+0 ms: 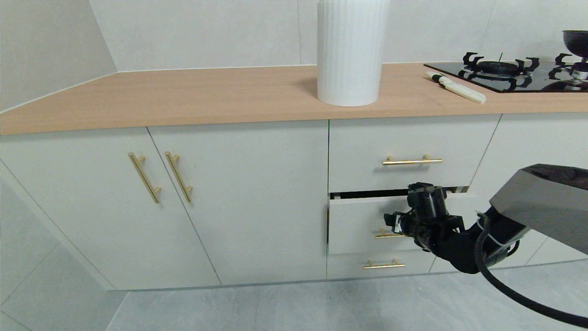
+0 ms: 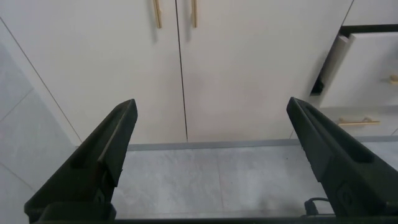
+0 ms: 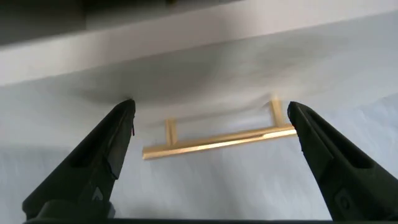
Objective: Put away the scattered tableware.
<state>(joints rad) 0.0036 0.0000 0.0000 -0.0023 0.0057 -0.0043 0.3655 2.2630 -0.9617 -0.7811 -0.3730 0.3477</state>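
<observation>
A white knife (image 1: 455, 87) lies on the wooden countertop (image 1: 206, 96) beside the gas hob. Below it, the middle drawer (image 1: 358, 220) stands pulled out a little, with a dark gap along its top. My right gripper (image 1: 396, 224) is at this drawer's gold handle (image 1: 386, 236). In the right wrist view the right gripper (image 3: 211, 107) is open, its fingers on either side of the handle (image 3: 217, 142) and apart from it. My left gripper (image 2: 211, 107) hangs open and empty, low in front of the cabinet doors (image 2: 186, 68). The ajar drawer (image 2: 367, 62) is off to its side.
A tall white ribbed vase (image 1: 349, 50) stands on the counter near its front edge. The black hob (image 1: 505, 76) carries a dark pot (image 1: 576, 41) at the far right. Closed drawers sit above (image 1: 412, 161) and below (image 1: 383, 265) the ajar one. The floor is grey tile (image 1: 275, 308).
</observation>
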